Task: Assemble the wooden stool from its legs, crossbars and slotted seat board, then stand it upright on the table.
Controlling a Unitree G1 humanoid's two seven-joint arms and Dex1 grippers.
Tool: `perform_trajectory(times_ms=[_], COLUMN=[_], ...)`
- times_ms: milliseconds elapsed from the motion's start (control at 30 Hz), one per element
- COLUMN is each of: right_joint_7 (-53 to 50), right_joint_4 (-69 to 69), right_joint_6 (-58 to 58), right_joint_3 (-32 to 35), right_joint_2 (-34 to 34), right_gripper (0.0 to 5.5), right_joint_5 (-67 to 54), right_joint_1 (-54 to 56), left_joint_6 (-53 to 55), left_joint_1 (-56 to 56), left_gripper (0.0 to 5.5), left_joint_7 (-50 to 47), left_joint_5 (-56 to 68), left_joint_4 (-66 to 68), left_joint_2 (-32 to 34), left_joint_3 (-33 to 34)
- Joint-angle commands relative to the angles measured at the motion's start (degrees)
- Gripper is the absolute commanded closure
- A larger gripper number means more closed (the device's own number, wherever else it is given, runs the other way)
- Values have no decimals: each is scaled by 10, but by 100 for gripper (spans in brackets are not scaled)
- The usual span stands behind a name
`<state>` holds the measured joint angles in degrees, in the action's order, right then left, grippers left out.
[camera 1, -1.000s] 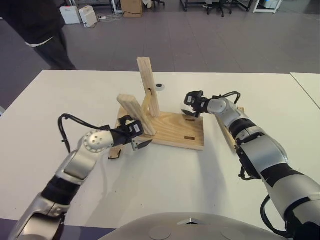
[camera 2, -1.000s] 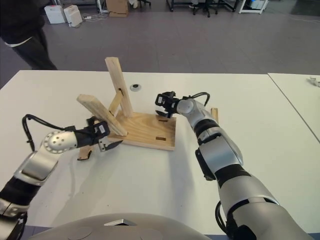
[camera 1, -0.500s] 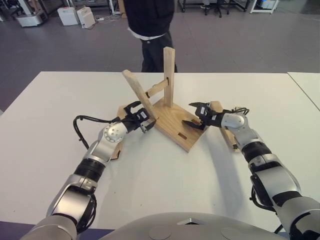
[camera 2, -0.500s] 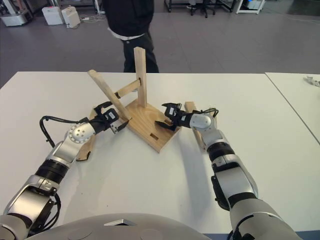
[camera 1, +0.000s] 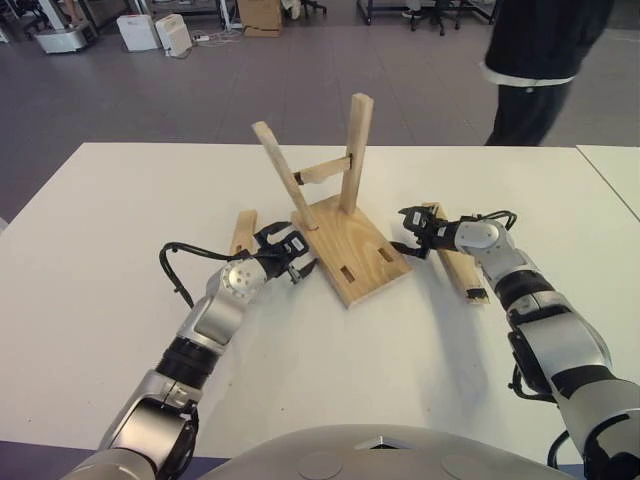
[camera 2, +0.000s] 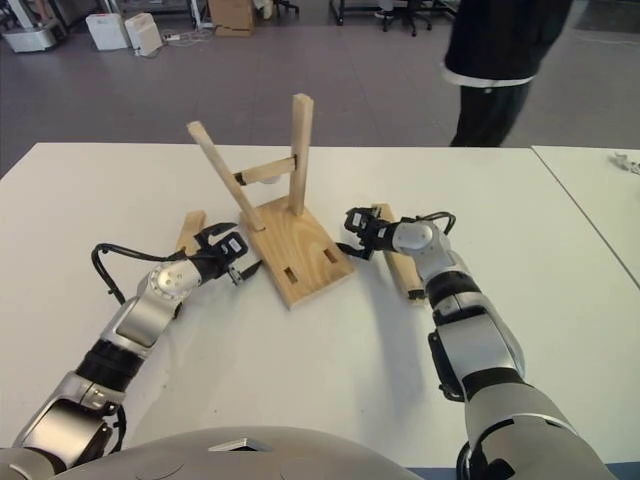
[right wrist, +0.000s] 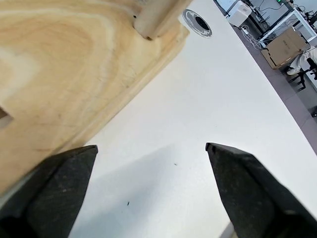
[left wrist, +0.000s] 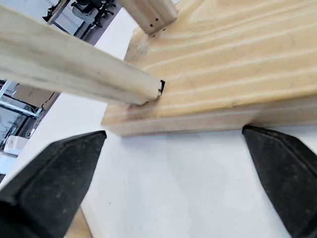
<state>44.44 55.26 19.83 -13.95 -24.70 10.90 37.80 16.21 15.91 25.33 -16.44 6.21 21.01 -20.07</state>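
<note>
Seat board (camera 1: 355,252) lies flat in the middle of the table (camera 1: 110,210) in the head view. Two legs (camera 1: 352,150) stand up from it, joined by a crossbar (camera 1: 326,172). A loose leg (camera 1: 456,262) lies to its right and another piece (camera 1: 243,232) to its left. In the left wrist view, the left jaws are spread wide, facing the board's edge without touching it. In the right wrist view, the right jaws gape too, just beside the opposite edge.
</note>
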Motion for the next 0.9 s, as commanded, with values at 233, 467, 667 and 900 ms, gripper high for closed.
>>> perform_trajectory(times_ms=[233, 467, 667, 900], right_joint_7=[-73, -240, -277, -306], right_joint_4=[-417, -299, -232, -283], right_joint_6=[-204, -336, -387, -477], right_joint_3=[42, 253, 279, 277], right_joint_2=[-9, -6, 21, 44], right_gripper=[140, 140, 159, 294], right_joint_5=[-35, -143, -180, -194], right_joint_1=[-229, -156, -147, -206], left_joint_6=[29, 74, 97, 131], left_joint_1=[-31, -69, -71, -72], left_gripper=[43, 43, 43, 43], left_joint_7=[5, 36, 60, 77], left_joint_5=[-2, -3, -11, -5], left_joint_4=[-22, -108, -134, -185], left_joint_2=[23, 44, 46, 41], left_joint_3=[16, 15, -18, -34])
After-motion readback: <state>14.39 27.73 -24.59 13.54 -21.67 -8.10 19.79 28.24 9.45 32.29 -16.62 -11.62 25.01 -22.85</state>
